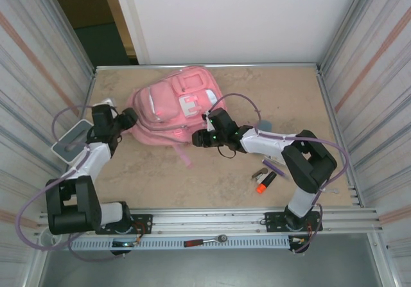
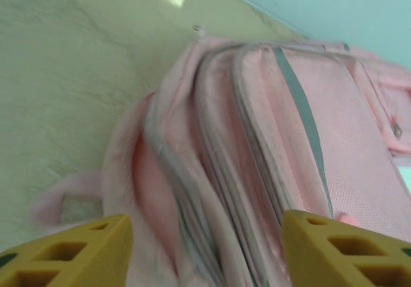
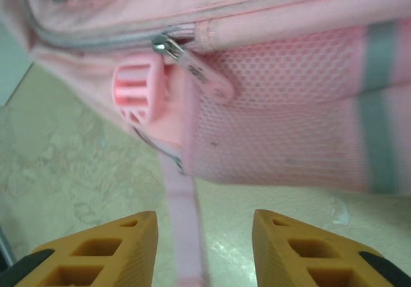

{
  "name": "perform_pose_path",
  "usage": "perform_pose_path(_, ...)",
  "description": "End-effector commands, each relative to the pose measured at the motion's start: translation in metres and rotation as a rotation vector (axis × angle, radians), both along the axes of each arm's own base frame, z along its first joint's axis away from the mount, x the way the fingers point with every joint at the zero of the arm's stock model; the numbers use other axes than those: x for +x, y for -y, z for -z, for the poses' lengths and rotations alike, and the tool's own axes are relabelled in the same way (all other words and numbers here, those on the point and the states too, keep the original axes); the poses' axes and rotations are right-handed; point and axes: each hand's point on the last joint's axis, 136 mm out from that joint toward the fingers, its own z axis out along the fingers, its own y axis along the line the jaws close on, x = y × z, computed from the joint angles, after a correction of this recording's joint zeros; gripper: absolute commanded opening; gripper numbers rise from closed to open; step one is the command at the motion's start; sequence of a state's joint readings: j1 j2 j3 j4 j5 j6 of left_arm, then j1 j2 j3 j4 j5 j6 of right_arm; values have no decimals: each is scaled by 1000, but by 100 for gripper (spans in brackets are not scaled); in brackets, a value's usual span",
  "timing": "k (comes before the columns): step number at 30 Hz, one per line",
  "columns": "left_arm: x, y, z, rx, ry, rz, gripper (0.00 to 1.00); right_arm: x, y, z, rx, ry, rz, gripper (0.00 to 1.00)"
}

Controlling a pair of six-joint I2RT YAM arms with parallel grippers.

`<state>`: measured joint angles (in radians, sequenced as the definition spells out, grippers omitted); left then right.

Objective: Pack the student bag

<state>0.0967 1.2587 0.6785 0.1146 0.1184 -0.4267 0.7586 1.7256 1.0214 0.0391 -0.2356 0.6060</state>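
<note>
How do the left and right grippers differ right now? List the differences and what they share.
The left gripper sits at the student bag's left side; the right gripper at its near edge. The left gripper's jaws gape wider than the right gripper's. The left faces zip seams; the right faces a zip pull and strap. Both are open, holding nothing.

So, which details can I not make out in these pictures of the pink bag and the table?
- Top external: contents of the student bag, covered by its own fabric.
- Top external: the small pieces beside the orange-capped pen, too small to name.
- Right wrist: markings on the zip pull, blurred.
- Left wrist: bag's near end, cut off by the bottom edge and the left end effector.
</note>
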Motion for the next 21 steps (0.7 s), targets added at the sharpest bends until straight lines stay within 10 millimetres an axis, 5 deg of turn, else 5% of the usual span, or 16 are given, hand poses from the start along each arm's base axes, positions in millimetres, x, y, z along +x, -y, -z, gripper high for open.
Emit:
perform_pose_path(1, -11, 5, -21, -67, 50, -18, 69, 8, 16, -31, -27, 87, -51, 44)
perform_pose_path(5, -32, 39, -25, -68, 83, 48, 75, 38, 31, -37, -8, 105, 4, 48)
perform_pose_path(9, -51, 98, -24, 38, 76, 181, 79, 67, 26, -29, 37, 77, 45, 50)
perform_pose_path(15, -57, 153, 1, 224, -7, 285, 81, 73, 25, 15, 49, -33, 82, 45)
perform_pose_path(21, -43, 186, 26, 513, -116, 326, 83, 69, 35, 29, 107, -81, 127, 44)
